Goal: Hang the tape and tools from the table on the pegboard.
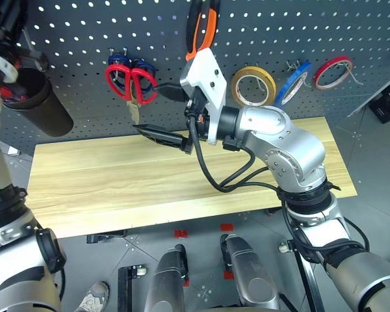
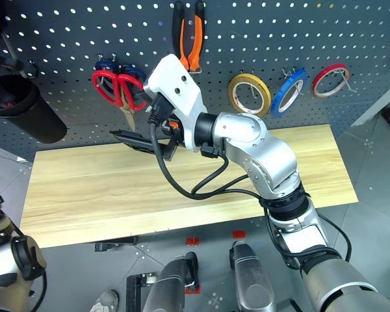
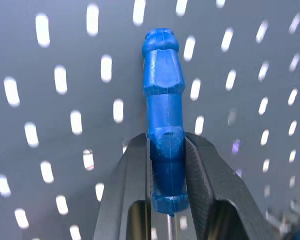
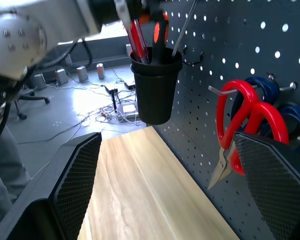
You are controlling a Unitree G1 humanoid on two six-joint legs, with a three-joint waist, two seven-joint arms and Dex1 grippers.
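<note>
In the left wrist view my left gripper (image 3: 165, 141) is shut on the blue handle of the small screwdriver (image 3: 162, 65), held close against the pegboard (image 1: 78, 39). Its handle end sticks out past the fingertips. The red-handled scissors (image 1: 131, 81), the orange-and-black pliers (image 1: 201, 26) and the yellow tape ring (image 1: 253, 86) all hang on pegboard hooks. My right gripper (image 1: 158, 113) stands open and empty just in front of the red scissors (image 4: 245, 125), above the back edge of the light wood table (image 1: 117, 185).
A black cup (image 1: 42, 107) holding red and orange-handled screwdrivers hangs at the pegboard's left. Blue-handled scissors (image 1: 120, 60) hang behind the red ones. A blue tape ring (image 1: 292, 83) and a red one (image 1: 333, 71) hang at the right. A black box (image 1: 387, 97) stands beyond the table's right end.
</note>
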